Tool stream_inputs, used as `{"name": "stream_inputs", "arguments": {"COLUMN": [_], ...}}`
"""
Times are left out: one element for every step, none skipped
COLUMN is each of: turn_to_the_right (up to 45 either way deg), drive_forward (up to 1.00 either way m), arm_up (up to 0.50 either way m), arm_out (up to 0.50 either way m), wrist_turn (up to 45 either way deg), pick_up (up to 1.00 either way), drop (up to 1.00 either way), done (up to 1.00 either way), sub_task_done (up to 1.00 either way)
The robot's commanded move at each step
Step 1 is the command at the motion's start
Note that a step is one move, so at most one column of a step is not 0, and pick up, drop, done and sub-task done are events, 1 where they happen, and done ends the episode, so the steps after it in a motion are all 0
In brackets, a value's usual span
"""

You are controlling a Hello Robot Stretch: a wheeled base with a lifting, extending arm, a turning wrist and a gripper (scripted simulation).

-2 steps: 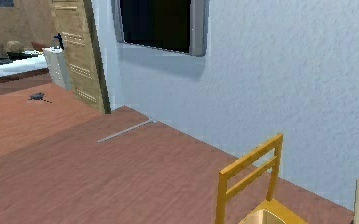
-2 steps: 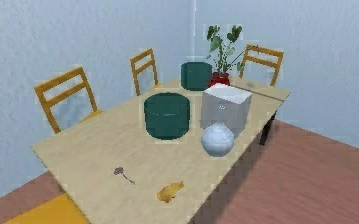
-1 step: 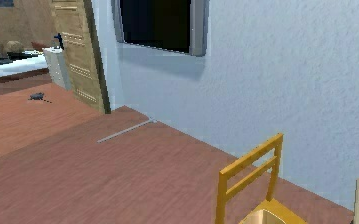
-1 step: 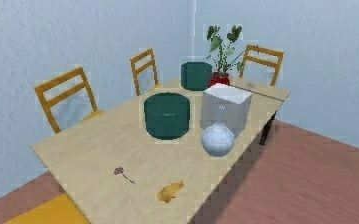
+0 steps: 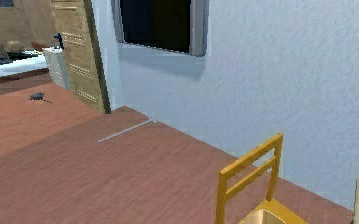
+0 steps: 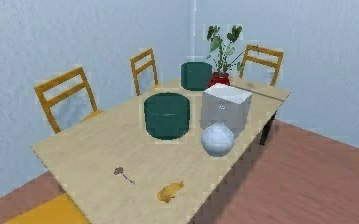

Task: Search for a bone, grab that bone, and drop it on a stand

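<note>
A small tan-yellow lumpy thing (image 6: 172, 189) lies on the light wooden table (image 6: 87, 150) near its front edge in the arm side view. Its shape is too small to tell whether it is a bone. Left of it a small dark thin object (image 6: 124, 175) lies on the same tabletop.
On the table stand two dark green pots (image 6: 167, 114), a white box (image 6: 227, 106), a pale blue round vase (image 6: 217, 140) and a plant in a red pot (image 6: 223, 55). Yellow wooden chairs (image 6: 67, 95) ring the table. Ahead are a blue wall with a dark screen (image 5: 159, 25), a wooden door (image 5: 82, 55), a chair (image 5: 252, 185) and a small dark thing (image 5: 35, 97) on the floor.
</note>
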Motion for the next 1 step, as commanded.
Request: {"name": "stream_inputs", "arguments": {"turn_to_the_right": [0.0], "drive_forward": [0.0], "arm_up": [0.0], "arm_out": [0.22], "wrist_turn": [0.0], "pick_up": [0.0], "drop": [0.0], "done": [0.0], "sub_task_done": [0.0]}}
